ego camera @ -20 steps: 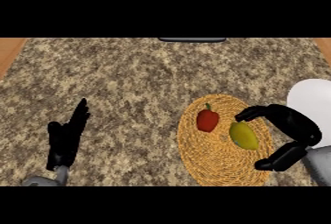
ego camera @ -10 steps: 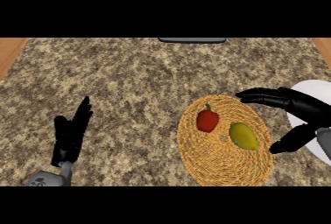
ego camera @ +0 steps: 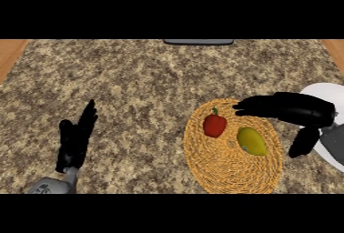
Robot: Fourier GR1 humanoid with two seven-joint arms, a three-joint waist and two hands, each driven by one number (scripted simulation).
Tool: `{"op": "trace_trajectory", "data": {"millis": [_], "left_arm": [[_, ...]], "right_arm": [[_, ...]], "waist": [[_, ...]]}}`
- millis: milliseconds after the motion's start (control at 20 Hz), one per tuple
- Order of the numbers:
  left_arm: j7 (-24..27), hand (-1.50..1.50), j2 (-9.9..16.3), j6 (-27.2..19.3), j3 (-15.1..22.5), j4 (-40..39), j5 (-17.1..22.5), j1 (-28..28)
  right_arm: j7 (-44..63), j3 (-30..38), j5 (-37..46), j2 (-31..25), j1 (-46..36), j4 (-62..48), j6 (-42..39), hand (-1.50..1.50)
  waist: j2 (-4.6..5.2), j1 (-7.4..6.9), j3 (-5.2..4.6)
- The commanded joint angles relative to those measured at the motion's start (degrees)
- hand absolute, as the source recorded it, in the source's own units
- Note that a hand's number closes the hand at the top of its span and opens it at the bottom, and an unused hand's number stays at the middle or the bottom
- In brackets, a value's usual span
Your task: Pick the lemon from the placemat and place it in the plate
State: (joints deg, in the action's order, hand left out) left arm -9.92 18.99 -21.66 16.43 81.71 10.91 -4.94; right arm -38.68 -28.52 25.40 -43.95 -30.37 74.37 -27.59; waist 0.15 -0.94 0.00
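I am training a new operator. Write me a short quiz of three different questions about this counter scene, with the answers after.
1. True or false: the lemon lies on the woven placemat.
2. Which thing lies beside the lemon on the placemat? A) a red pepper B) a banana C) a cup
3. Fill in: the white plate shows at the view's ____ edge.

Key
1. True; the right hand is above and to the right of it, fingers open, not holding it.
2. A, the red pepper.
3. Right. The left hand rests open at the lower left.
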Motion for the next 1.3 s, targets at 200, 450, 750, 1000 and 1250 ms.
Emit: {"op": "trace_trajectory", "data": {"millis": [200,450,750,1000,1250], "left_arm": [[-1.2,0.00,-2.4,-1.3,0.6,2.0,-3.2,1.9],[-1.3,0.00,0.3,3.2,-2.5,3.8,-1.7,3.8],[-0.7,0.00,-1.2,4.6,-4.7,2.3,-1.8,2.5],[1.8,0.00,-3.1,4.9,-5.7,-2.2,-3.4,1.3],[-4.7,0.00,-3.9,3.3,-4.8,4.5,-5.7,1.0]], "right_arm": [[-2.2,-2.4,6.0,2.0,-4.9,-4.5,-7.4,-1.50],[-1.9,-3.1,9.5,6.3,-5.8,-8.1,-5.2,-1.50],[-3.1,-5.0,13.7,6.5,0.3,-5.9,-1.1,-1.50],[-8.6,-3.5,14.9,7.7,-2.2,-14.1,-0.3,-1.50],[-5.4,-3.8,17.7,11.1,-1.5,-13.1,0.3,-1.50]], "waist": [[-0.10,0.34,0.00],[-0.08,0.09,0.01],[-0.18,0.71,0.00],[-0.03,0.48,0.00],[-0.11,0.51,0.02]]}}
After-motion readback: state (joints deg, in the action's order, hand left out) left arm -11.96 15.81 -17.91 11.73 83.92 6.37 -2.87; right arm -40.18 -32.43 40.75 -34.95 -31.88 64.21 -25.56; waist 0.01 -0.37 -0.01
